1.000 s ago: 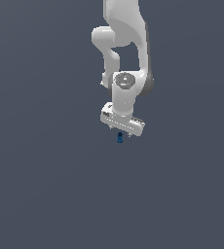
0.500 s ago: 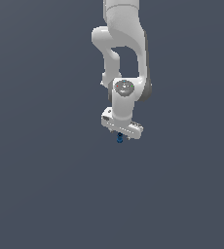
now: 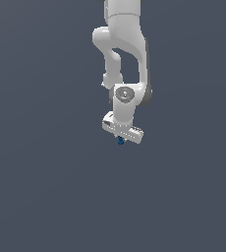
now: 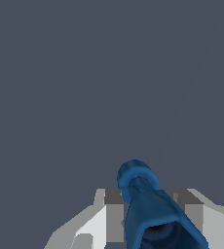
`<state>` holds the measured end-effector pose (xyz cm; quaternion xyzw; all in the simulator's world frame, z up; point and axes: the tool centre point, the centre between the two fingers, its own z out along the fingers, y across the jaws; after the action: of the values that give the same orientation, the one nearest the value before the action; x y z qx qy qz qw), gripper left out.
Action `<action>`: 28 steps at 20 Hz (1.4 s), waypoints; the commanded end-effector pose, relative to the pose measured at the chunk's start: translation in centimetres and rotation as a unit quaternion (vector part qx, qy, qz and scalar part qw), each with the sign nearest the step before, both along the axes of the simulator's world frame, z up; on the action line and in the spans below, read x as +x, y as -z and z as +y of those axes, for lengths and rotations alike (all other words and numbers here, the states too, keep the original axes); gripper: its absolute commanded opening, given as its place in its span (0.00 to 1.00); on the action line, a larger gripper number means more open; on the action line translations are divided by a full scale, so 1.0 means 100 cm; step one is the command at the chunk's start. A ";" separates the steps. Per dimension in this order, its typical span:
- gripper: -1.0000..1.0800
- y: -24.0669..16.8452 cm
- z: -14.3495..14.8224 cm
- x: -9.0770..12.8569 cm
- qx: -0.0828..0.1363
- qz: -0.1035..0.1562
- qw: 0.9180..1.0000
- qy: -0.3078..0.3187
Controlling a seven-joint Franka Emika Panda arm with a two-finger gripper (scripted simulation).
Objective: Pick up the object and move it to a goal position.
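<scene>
Blue object [image 4: 150, 209] clamped between fingers [image 4: 104, 219].

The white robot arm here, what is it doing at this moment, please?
A single white Panda arm points its gripper downward and holds a tiny bright-blue object between its fingers. The wrist view shows the blue piece sitting between the two grey finger pads, so the jaws are closed on it. Only plain grey background surrounds it; no goal marker is visible, so how far the carry has gone cannot be told.
</scene>
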<state>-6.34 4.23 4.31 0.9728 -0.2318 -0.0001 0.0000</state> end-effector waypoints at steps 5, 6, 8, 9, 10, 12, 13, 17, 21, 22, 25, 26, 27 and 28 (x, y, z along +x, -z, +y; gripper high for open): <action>0.00 0.000 0.000 0.000 0.000 0.000 1.000 0.000; 0.00 0.000 0.000 0.000 0.000 0.000 1.000 0.000; 0.00 0.000 0.000 0.000 0.000 0.000 1.000 0.000; 0.00 0.000 0.000 0.000 0.000 0.000 1.000 0.000; 0.00 -0.001 0.000 0.001 0.000 0.000 1.000 0.000; 0.00 -0.004 0.001 0.002 0.000 0.000 1.000 0.000; 0.00 -0.007 0.001 0.002 0.000 0.000 1.000 0.000; 0.00 -0.021 0.004 0.007 0.000 0.000 1.000 0.000; 0.00 -0.044 0.009 0.015 0.000 0.000 1.000 0.000; 0.00 -0.051 0.010 0.017 0.000 0.000 1.000 0.000; 0.00 -0.074 0.015 0.025 0.000 0.000 1.000 0.000; 0.00 -0.083 0.016 0.028 0.000 0.000 1.000 0.000; 0.00 -0.092 0.018 0.031 0.000 0.000 1.000 0.000; 0.00 -0.102 0.020 0.035 -0.001 0.000 1.000 0.000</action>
<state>-3.34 5.98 13.05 0.9727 -0.2321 0.0001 0.0004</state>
